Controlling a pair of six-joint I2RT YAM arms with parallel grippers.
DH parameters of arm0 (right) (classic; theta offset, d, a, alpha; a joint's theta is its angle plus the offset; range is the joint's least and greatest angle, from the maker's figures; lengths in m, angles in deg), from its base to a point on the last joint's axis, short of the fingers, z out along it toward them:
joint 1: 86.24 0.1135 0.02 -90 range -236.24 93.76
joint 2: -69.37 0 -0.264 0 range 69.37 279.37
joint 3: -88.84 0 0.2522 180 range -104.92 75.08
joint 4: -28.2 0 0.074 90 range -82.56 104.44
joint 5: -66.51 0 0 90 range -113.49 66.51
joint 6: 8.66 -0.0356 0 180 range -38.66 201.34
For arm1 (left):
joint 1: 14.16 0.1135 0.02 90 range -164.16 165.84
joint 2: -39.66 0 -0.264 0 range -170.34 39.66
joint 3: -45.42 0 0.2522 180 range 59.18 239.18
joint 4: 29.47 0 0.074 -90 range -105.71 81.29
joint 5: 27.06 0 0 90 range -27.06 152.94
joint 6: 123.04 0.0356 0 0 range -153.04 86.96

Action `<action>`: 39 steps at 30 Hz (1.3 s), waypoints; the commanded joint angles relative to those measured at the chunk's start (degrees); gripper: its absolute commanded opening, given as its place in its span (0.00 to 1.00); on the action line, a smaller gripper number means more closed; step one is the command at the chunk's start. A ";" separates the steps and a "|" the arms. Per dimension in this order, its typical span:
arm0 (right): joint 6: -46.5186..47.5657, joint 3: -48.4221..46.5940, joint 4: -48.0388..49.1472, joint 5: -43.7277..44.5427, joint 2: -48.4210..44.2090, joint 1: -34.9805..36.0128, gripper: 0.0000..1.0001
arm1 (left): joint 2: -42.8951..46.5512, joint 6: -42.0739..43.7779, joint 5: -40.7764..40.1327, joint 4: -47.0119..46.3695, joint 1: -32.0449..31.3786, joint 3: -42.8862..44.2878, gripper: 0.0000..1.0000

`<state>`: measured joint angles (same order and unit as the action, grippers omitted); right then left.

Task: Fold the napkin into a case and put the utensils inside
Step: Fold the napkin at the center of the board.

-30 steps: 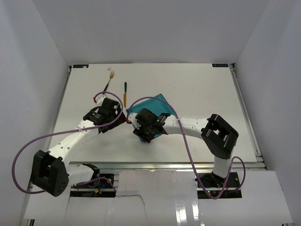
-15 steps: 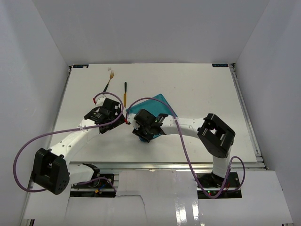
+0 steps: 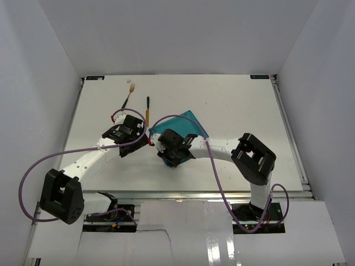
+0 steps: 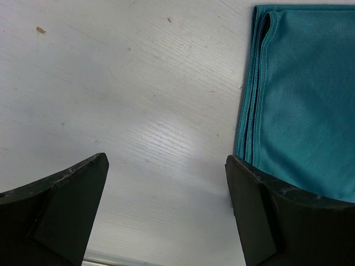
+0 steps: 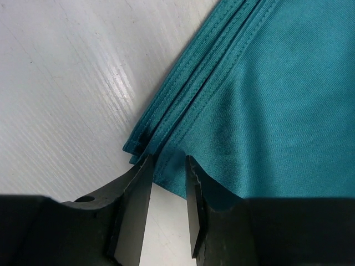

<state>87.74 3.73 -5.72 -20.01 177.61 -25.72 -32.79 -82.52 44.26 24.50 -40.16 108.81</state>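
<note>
The teal, soft cloth napkin (image 3: 192, 123) lies folded on the white worktop (image 3: 244, 105), a little left of its middle and well apart from the right and far edges. Its stacked hems show in both wrist views.

The dark-handled knife with a yellowish blade (image 3: 147, 111) lies just beyond the napkin's left side. The dark-handled fork with a pale gold head (image 3: 128, 96) lies further on towards the far left corner. Both rest on bare board, apart from each other and from the cloth.

The left gripper (image 4: 166, 160) stands spread wide over bare worktop at the napkin's left edge. Its right finger (image 4: 266, 216) overlaps that hem in the view, and nothing is between the jaws.

The right gripper (image 5: 166, 160) is at the near corner of the napkin, its jaws drawn to a narrow slit with the cloth's edge lying across the tips. Whether they already pinch the cloth cannot be told.

Compared with a second ago, the right jaws have narrowed and the right arm's elbow has shifted slightly left. The left arm's elbow has swung a little inward. Napkin, knife and fork lie where they did.
</note>
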 commanded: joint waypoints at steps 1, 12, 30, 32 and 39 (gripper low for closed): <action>-1.38 1.57 -2.16 -0.32 0.83 0.13 0.37 | -0.67 -1.50 0.48 -2.15 -0.37 2.84 0.98; -2.44 2.45 -1.90 -3.39 1.00 0.05 0.36 | -2.70 -1.42 0.22 -2.68 -0.37 3.72 0.98; -4.02 -0.37 -1.90 -5.07 -4.01 -3.55 0.08 | -3.84 -0.27 0.66 -3.20 -0.37 5.57 0.98; -4.11 -0.37 -1.98 -6.03 -4.89 -4.08 0.08 | -4.19 0.16 0.92 -3.47 -0.37 5.57 0.98; -4.11 -0.54 -1.99 -8.49 -5.59 -5.84 0.08 | -5.07 0.69 1.27 -4.08 -0.37 6.27 0.98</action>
<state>84.13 4.69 -6.92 -26.45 173.83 -30.90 -37.94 -82.43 45.27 21.57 -40.23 112.59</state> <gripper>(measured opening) 0.085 0.979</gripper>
